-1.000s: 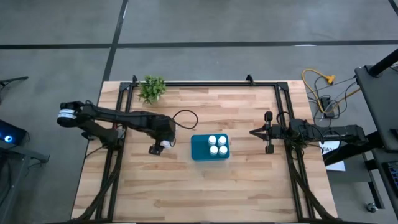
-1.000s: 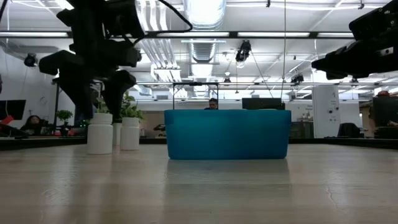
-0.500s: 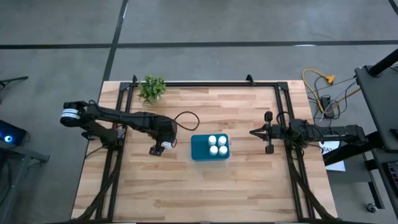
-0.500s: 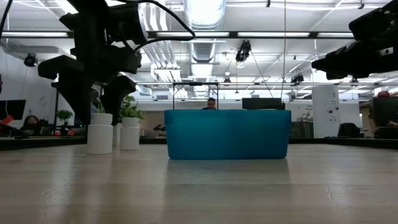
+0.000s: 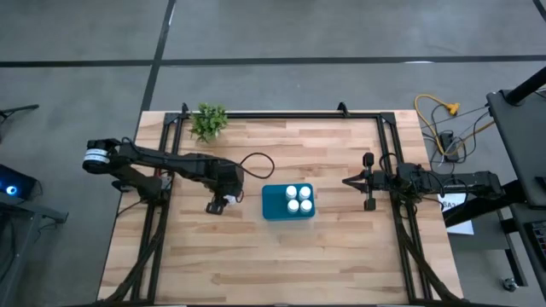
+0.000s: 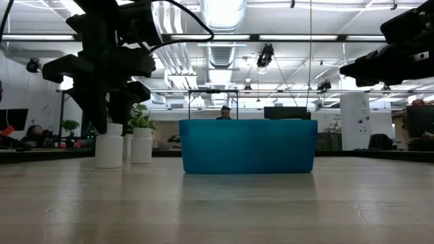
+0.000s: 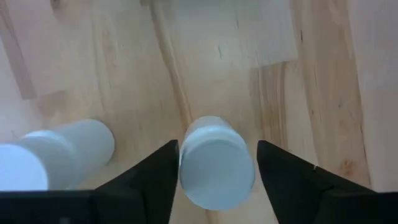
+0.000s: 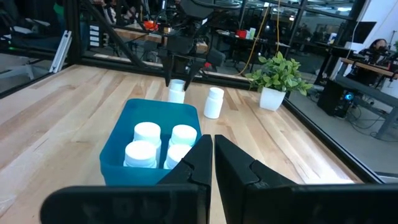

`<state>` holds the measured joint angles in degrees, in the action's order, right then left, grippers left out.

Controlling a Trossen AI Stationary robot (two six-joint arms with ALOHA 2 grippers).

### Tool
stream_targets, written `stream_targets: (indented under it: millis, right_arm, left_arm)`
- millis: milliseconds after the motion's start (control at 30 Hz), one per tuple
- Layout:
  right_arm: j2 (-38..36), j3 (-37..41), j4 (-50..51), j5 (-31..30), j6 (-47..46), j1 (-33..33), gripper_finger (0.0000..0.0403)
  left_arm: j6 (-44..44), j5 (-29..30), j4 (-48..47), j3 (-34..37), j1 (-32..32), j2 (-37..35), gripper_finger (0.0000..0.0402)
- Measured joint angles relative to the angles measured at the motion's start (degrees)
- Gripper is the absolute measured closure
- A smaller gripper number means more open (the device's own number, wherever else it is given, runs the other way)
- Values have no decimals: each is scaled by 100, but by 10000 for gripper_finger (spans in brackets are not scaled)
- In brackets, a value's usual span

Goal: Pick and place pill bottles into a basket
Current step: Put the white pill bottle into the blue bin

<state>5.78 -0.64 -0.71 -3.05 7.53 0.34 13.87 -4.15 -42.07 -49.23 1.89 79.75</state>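
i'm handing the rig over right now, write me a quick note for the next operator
Left gripper: down over a bottle left of the basket, fingers on either side and close to its cap; a firm grip is not clear yet, bottle on the table.
Right gripper: shut, empty, waiting right of the basket.
Done: four bottles stand in the basket.
Left: two bottles outside it, the one between the left fingers and a second bottle standing beside it, toward the plant.
Next, probably: finish the grip, lift, carry to the basket, then come back for the last one.
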Motion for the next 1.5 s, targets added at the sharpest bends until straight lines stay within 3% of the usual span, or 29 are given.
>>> stream_targets:
  millis: [267, 633, 1000, 1500]
  right_arm:
    - [-2, 0, 0, -1, 0, 1, 394]
    - [-2, 0, 0, -2, 0, 0, 394]
    - [-2, 0, 0, 0, 0, 1, 394]
    - [0, 0, 0, -1, 0, 2, 394]
  left_arm:
    - [-3, -17, -43, 0, 0, -5, 255]
    - [-74, 33, -307, -297, -2, -5, 256]
    - [-454, 82, -1093, -1377, -13, 93, 256]
    - [-608, 178, -2119, -3398, -290, 1349, 256]
